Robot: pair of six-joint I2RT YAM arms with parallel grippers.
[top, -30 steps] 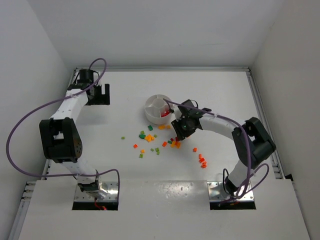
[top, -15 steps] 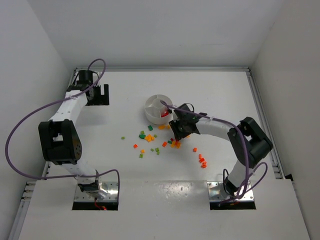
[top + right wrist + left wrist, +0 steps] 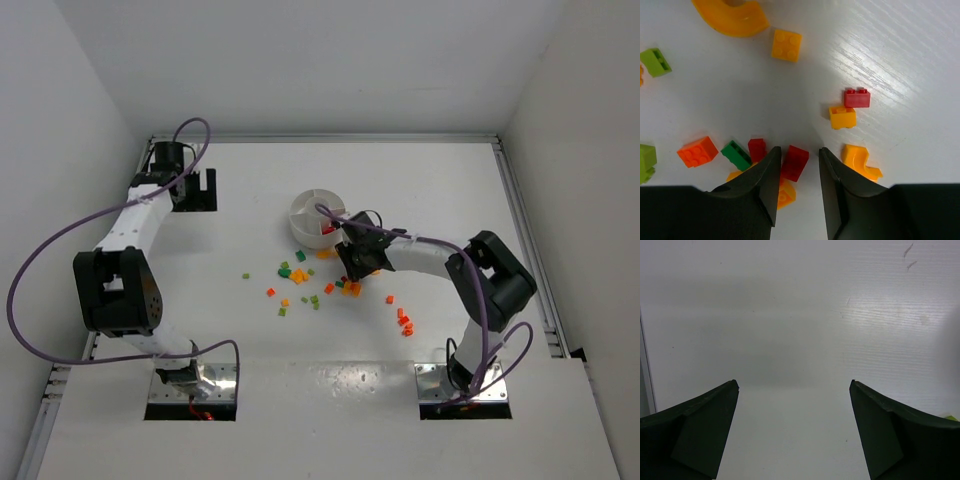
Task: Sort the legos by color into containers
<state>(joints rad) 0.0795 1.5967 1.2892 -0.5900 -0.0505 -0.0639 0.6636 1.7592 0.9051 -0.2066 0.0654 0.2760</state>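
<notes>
The round white dish (image 3: 303,207) stands at the table's middle, with red pieces in one section next to my right arm. Red, orange, yellow and green legos (image 3: 300,275) lie scattered in front of it. My right gripper (image 3: 352,268) hangs low over the pile's right end. In the right wrist view its jaws (image 3: 800,150) are open with a narrow gap around a red brick (image 3: 795,162), which lies against the left finger. Another red brick (image 3: 757,149) and a green one (image 3: 737,155) lie just left. My left gripper (image 3: 200,188) is open and empty over bare table (image 3: 793,382).
A curved yellow piece (image 3: 860,161), a yellow brick (image 3: 842,117) and a small red brick (image 3: 857,98) lie right of the right jaws. A few red-orange bricks (image 3: 403,322) sit apart at the right. White walls enclose the table on three sides.
My right gripper has moved left and lower onto the pile's right end, now straddling a red brick. The left arm has hardly moved.
</notes>
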